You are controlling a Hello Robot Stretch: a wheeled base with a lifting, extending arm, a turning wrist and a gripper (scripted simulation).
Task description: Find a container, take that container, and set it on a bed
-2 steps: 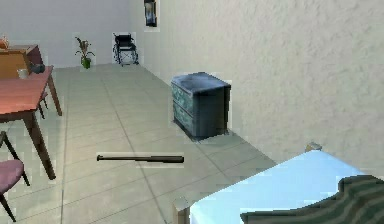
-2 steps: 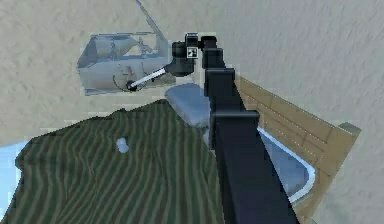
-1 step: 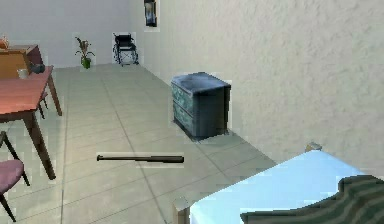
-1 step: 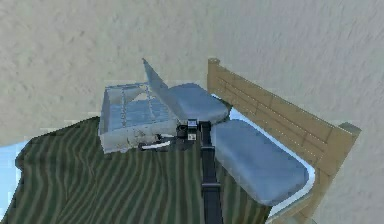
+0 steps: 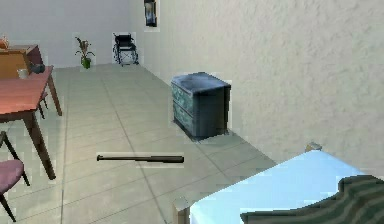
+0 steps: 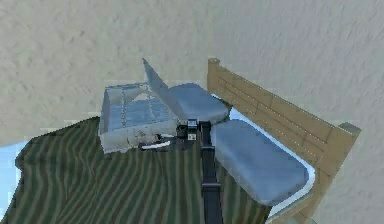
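A grey box-like container [image 6: 135,112] with its lid raised lies on the bed [image 6: 90,185], on the dark green striped blanket next to the pillows. The dark arm bar [image 6: 208,175] rises from the bottom edge and ends at the container's near side. There the gripper [image 6: 158,143] sits against the container's lower edge. I cannot tell whether it holds anything. The bed's foot corner [image 5: 280,190], with a light blue sheet and dark blanket, is at the forward view's lower right.
Two grey-blue pillows [image 6: 255,155] lie before a wooden headboard [image 6: 285,115]. A blue-grey nightstand [image 5: 200,103] stands by the wall, with a dark bat [image 5: 140,158] on the floor. A reddish table [image 5: 25,95] stands left; a potted plant [image 5: 85,52] and a wheelchair [image 5: 125,48] are far back.
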